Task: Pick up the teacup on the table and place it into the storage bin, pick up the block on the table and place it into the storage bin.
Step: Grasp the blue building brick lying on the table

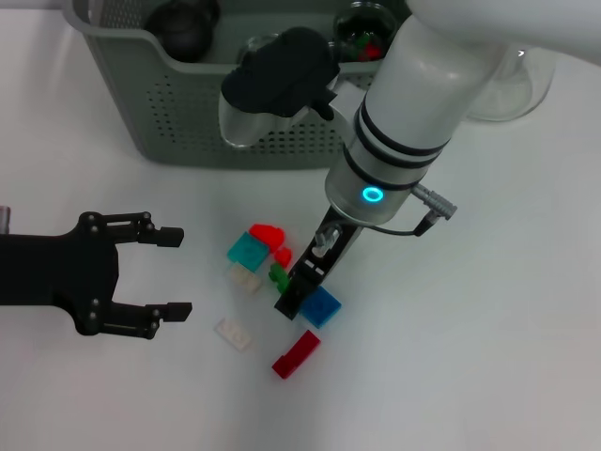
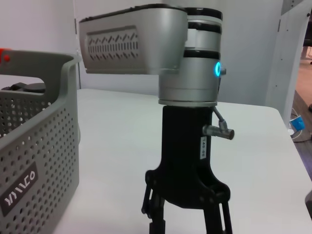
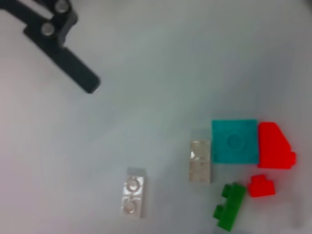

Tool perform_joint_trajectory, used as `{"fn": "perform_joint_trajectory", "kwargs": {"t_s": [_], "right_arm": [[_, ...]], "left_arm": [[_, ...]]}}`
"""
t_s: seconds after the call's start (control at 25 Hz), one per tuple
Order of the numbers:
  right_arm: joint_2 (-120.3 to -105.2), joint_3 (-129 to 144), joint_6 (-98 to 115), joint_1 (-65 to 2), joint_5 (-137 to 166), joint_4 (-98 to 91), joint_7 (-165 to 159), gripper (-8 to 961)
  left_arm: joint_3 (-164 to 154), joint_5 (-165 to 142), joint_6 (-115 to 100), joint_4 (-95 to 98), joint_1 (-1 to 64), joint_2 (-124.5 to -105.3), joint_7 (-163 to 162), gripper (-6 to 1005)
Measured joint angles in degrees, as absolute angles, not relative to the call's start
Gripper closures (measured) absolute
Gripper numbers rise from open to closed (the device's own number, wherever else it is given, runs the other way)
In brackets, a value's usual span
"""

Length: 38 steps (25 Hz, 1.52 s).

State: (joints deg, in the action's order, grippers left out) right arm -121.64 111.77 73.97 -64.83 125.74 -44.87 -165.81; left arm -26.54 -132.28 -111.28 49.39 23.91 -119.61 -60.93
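Observation:
Several small blocks lie together on the white table: teal (image 1: 247, 249), red (image 1: 268, 232), green (image 1: 278, 275), blue (image 1: 321, 305), a long red one (image 1: 296, 354) and clear ones (image 1: 234, 334). My right gripper (image 1: 293, 303) points down at them, its tip just beside the blue block. Its fingers (image 2: 218, 219) stand apart in the left wrist view, so it is open. At the table's left, my left gripper (image 1: 174, 272) is open and holds nothing. The grey-green storage bin (image 1: 178, 122) stands at the back. I cannot make out a teacup on the table.
A clear glass jug (image 1: 507, 89) stands at the back right, beside the bin. Dark items (image 1: 183, 28) and a glass (image 1: 364, 26) sit inside the bin. My right arm (image 1: 423, 94) reaches over the bin's front rim. A finger of my left gripper (image 3: 68, 63) shows in the right wrist view.

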Motion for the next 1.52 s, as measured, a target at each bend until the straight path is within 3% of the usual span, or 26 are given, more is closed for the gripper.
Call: {"fn": "perform_joint_trajectory", "kwargs": {"t_s": [0.92, 1.12, 1.52], "right_arm": [[-121.71, 117.7, 70.4, -64.4, 125.8, -45.0, -165.1, 27], [-121.73, 117.8, 69.8, -64.4, 125.7, -44.8, -165.1, 169], [-121.73, 118.5, 68.8, -64.4, 125.5, -44.7, -164.9, 166]], "left_arm": [[-26.5, -132.1, -111.2, 49.3, 24.0, -119.88, -61.0, 172], [-26.5, -132.1, -111.1, 49.2, 24.0, -119.89, -60.8, 172], [-26.5, -131.7, -111.0, 49.0, 24.0, -119.89, -60.7, 172]]}}
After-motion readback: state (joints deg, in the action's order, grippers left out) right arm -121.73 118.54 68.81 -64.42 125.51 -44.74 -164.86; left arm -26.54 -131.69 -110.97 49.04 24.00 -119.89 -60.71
